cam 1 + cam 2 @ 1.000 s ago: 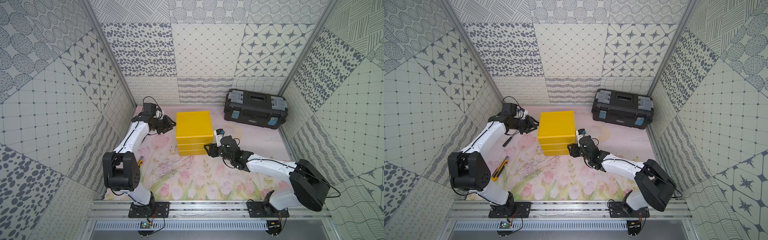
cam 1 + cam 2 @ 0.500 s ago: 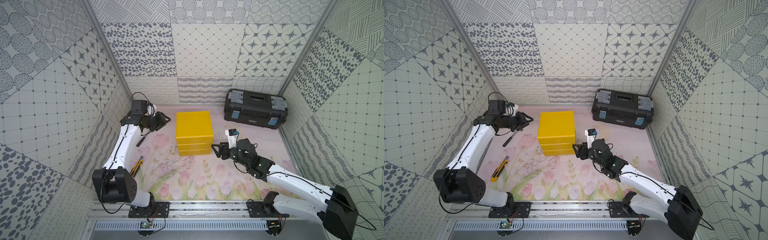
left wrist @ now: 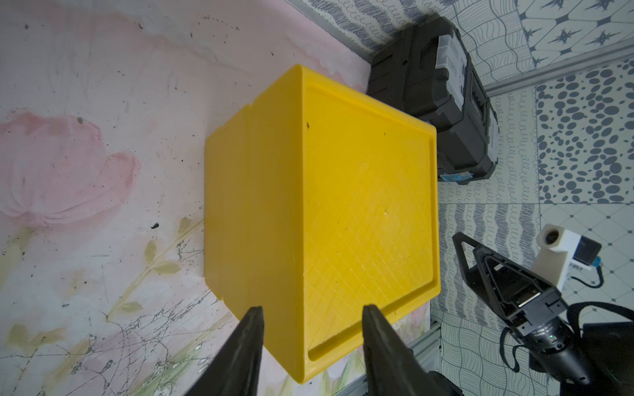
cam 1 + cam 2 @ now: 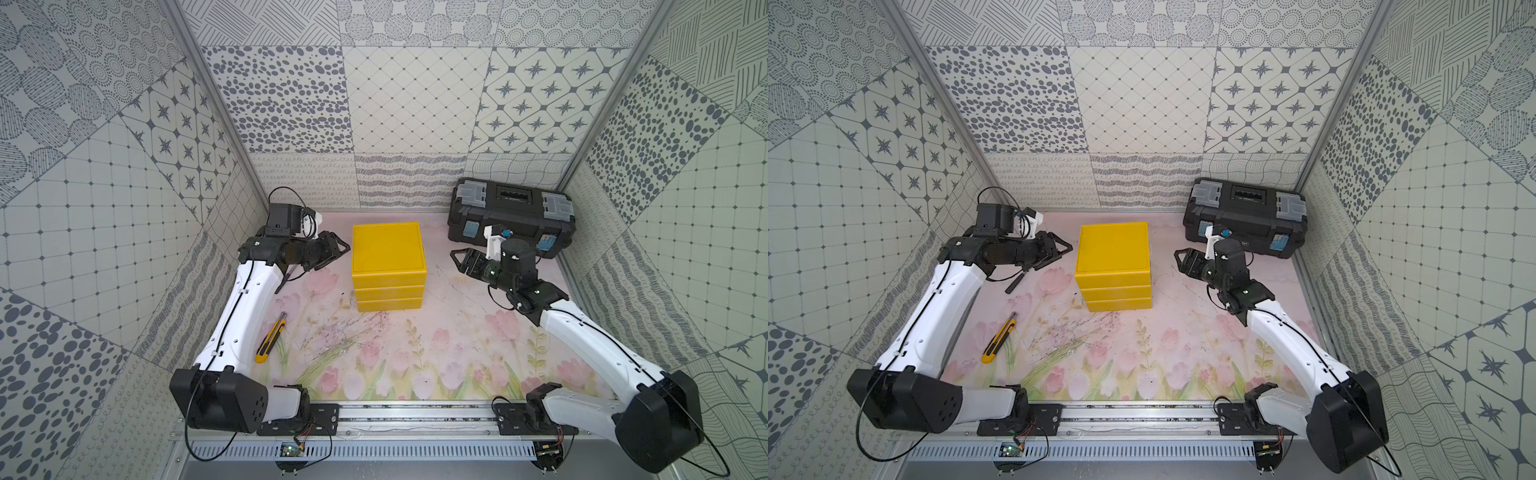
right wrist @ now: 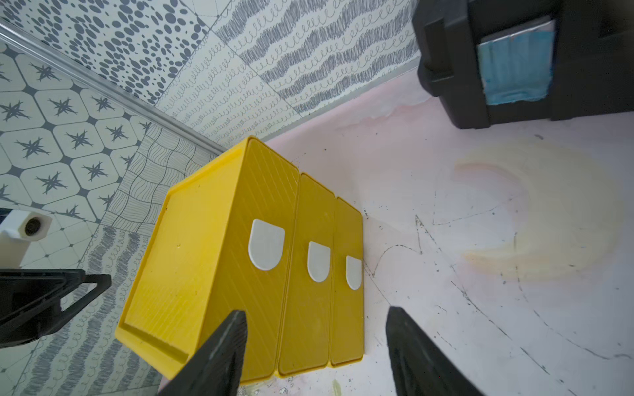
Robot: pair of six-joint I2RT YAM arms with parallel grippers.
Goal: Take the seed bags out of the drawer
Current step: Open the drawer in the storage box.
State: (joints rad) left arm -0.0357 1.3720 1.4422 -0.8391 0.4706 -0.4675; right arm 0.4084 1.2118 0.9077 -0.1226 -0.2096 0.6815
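**Both arms flank the shut cube.** Your left arm angles up from the front rail and levels its wrist at the left side of the yellow three-drawer cube. Its jaws are parted and empty, just beside the cube's top edge. Your right arm faces the cube from the opposite side, jaws spread wide and holding nothing, near it but apart.

The cube sits mid-tabletop, toward the back wall, with all three drawers shut. The right wrist view shows three flat yellow fronts, each with one white half-oval notch, and the top drawer lies next to the lid.

One black toolbox stands at the back right. One yellow utility knife lies beside the left arm.
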